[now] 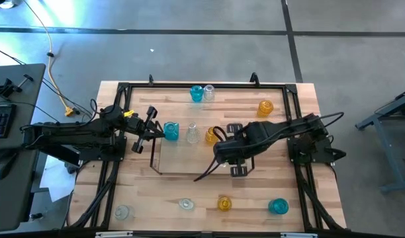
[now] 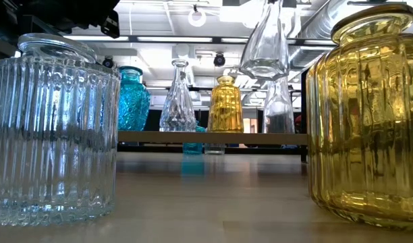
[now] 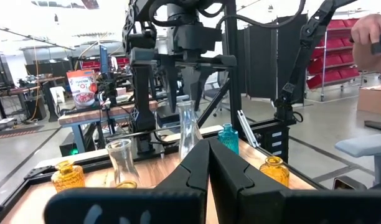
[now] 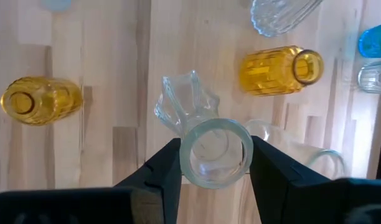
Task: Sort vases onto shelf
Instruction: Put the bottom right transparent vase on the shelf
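Taking the shelf [image 1: 182, 165] as the landmark and reading across from its left end: the left gripper [image 1: 151, 125] waits just off that end, fingers pressed together on nothing, pointing toward the blue vase [image 1: 171, 131] that stands first in the row on the shelf. Next along the shelf come a clear, slender vase [image 1: 191, 134] and an amber one [image 1: 210, 136]. Over the shelf's right part hangs the right gripper [image 4: 215, 163], its fingers clamped on the neck of a clear vase [image 4: 206, 140], which the low view shows lifted above the shelf surface rather than standing on it (a second clear vase [image 2: 279, 108] stands on the shelf behind it there). Other vases are well apart from the shelf, along the far and near edges of the table [image 1: 302, 192]. My judgement of the risk: the carried vase is in front of a standing one, so a crooked descent could knock glass against glass and topple the row; the grip on a smooth, narrow neck could also let it slip or swing
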`<state>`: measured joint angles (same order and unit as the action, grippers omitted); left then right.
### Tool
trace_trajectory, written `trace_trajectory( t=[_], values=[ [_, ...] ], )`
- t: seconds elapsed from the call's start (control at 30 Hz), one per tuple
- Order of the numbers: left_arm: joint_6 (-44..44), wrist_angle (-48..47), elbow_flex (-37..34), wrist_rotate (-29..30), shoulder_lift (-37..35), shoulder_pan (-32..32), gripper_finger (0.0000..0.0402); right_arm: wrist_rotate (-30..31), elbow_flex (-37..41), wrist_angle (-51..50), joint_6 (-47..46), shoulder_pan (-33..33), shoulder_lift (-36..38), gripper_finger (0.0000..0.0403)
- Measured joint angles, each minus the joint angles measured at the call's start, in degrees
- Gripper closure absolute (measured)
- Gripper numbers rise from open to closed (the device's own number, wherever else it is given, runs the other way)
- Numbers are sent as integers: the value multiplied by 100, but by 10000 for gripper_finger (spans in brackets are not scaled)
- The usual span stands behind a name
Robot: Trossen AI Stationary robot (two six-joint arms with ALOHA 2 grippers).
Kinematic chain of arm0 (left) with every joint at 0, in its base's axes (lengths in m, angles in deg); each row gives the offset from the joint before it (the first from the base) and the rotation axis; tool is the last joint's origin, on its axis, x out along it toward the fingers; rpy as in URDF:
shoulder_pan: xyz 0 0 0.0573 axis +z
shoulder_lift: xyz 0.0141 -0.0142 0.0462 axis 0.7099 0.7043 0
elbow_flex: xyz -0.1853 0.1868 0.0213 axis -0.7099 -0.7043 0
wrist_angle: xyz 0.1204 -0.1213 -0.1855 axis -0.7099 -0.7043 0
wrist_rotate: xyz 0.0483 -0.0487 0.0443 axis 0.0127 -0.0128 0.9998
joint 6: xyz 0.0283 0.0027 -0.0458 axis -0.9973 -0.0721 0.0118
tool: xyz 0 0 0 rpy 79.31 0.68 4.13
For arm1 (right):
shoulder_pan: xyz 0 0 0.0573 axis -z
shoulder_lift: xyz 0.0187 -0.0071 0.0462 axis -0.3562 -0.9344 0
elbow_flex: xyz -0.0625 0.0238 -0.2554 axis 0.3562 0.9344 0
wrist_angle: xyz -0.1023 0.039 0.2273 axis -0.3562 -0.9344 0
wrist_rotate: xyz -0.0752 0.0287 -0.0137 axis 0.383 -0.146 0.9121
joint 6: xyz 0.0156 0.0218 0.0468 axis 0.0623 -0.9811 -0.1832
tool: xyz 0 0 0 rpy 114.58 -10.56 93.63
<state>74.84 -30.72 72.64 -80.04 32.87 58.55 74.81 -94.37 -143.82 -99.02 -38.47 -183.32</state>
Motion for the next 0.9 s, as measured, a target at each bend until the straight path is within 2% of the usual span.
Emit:
trace_trajectory(
  t=[0.17,0.3,0.43,0.9],
  values=[
    [2,0,0,1,0,0,401,16,124,17,-134,0,3,279],
    [2,-22,0,0,0,0,401,-200,657,-18,-281,0,80,279],
    [0,-50,0,-1,-2,0,401,-83,1033,-5,-277,-13,129,279],
    [-61,-83,0,1,0,2,401,141,1057,-1,-314,279,149,279]
  ],
)
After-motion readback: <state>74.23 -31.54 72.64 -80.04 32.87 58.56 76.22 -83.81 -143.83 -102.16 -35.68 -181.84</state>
